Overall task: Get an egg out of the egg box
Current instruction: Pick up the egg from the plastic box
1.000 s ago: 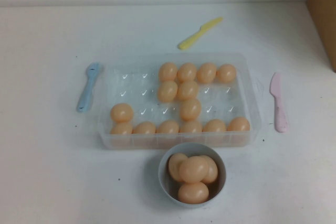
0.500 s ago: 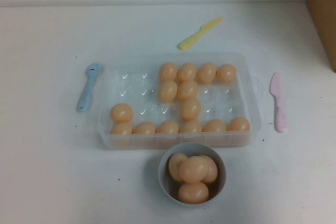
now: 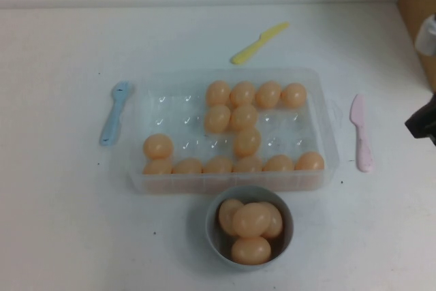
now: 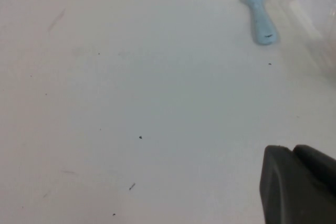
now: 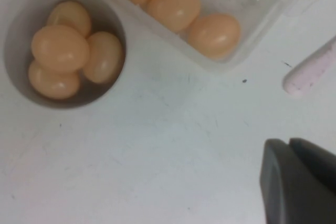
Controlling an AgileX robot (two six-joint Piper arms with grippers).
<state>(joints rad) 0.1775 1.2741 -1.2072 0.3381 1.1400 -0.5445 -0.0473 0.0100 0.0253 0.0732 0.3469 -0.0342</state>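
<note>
white table (image 3: 61,223), left hand (image 4: 299,187) above it, right hand (image 3: 424,122) at right edge

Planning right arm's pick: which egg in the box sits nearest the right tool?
The egg in the egg box's near right corner; right tool hovers beyond that side.

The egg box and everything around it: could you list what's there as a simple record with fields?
egg box: clear tray, fourteen eggs inside
bowl: grey-blue, in front of the box, four eggs
blue fork: left of the box
pink knife: right of the box
yellow knife: behind the box
right gripper: at the right edge, beyond the pink knife
left gripper: over bare table near the blue fork
</note>
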